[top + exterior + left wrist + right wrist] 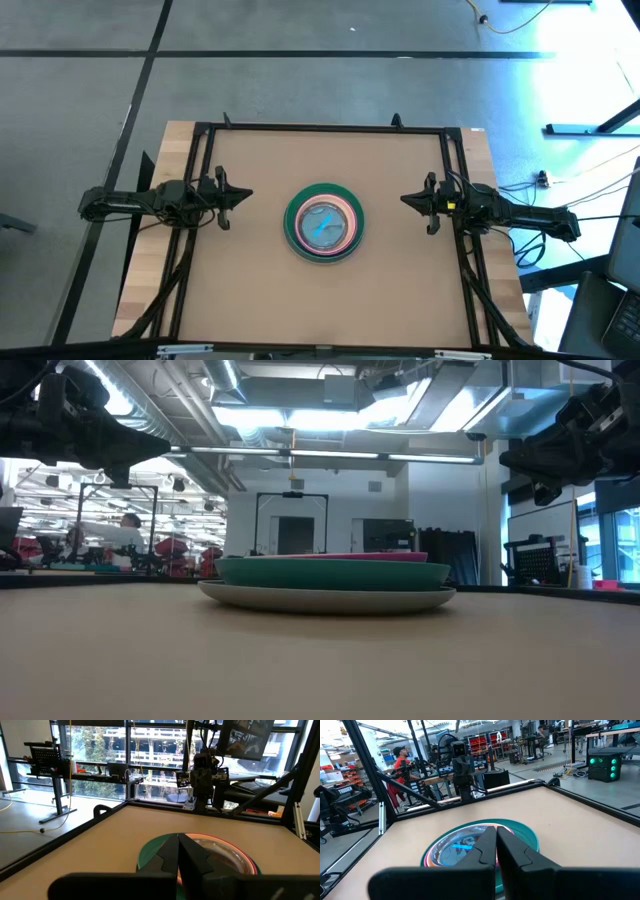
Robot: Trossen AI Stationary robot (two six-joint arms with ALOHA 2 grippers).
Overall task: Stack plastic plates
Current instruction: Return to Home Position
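Note:
A stack of plastic plates (pixel 324 223) sits at the table's middle, its grey bottom plate (pixel 326 598) resting flat on the table. Above it lies a teal plate (pixel 332 573), then a magenta one (pixel 370 557); from above I see green, teal and pink rims around a shiny centre. The stack also shows in the left wrist view (pixel 220 857) and the right wrist view (pixel 470 842). My left gripper (pixel 240 195) hovers shut to the left of the stack, my right gripper (pixel 408 200) hovers shut to its right. Both point at the stack and touch nothing.
A black frame (pixel 320 128) borders the brown table top. Bare table surface lies all around the stack. In the room beyond, people show far off (pixel 402 762), with desks and shelving. Cables run along the floor at right (pixel 560 180).

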